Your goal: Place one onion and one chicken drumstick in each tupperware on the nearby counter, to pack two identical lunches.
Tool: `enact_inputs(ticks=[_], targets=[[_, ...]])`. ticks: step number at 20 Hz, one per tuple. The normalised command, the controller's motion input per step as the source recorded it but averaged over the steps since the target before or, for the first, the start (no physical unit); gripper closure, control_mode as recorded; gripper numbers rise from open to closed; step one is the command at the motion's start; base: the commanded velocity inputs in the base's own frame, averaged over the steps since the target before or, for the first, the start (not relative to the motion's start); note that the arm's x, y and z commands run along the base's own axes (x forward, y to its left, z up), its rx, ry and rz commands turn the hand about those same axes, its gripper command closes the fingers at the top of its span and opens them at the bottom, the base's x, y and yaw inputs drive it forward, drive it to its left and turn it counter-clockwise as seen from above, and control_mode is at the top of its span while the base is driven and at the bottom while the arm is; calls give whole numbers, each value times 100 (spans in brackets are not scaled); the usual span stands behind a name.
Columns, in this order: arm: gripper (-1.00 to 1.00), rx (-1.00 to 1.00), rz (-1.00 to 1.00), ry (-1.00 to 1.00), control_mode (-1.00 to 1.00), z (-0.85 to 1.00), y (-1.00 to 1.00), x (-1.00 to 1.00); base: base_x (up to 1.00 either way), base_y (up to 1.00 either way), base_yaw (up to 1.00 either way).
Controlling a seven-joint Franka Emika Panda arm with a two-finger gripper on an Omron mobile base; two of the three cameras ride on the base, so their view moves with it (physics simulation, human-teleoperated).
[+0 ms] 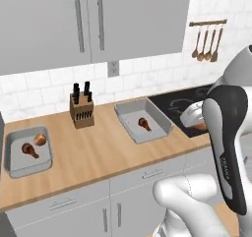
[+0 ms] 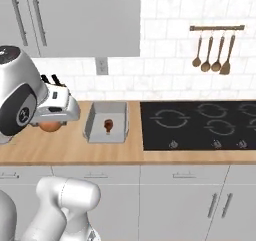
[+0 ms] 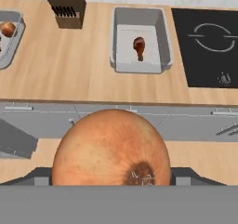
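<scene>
While the white arm hangs out in front of the counter [image 1: 103,152], its gripper [image 3: 111,183] is clamped around an onion [image 3: 110,148], jaws spread wide by the round orange-brown ball (the finger tips themselves are hidden behind it). From the right base view, that onion [image 2: 50,126] peeks out beneath the white hand. On the wooden worktop, the nearer tupperware [image 3: 122,42] sits beside the black cooktop [image 3: 209,46] and holds one chicken drumstick [image 3: 139,47] alone. Farther left, past the knife block [image 1: 81,110], the second tupperware [image 1: 15,168] holds another drumstick [image 1: 29,149] with a second onion [image 1: 40,139] just beside it.
</scene>
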Motion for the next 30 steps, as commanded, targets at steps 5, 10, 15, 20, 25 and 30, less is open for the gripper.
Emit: enact_inputs(ticks=[5,10,15,20,25,30], targets=[[100,0,0,0,100,0,0,0,18,-77,13],[100,0,0,0,100,0,0,0,42,-2,16],[100,0,0,0,100,0,0,0,48,26,8],[100,0,0,0,100,0,0,0,32,3,4],[100,5,0,18,-100,-73,28,63,0,0,0],[100,0,0,18,-100,-65,39,100,0,0,0]])
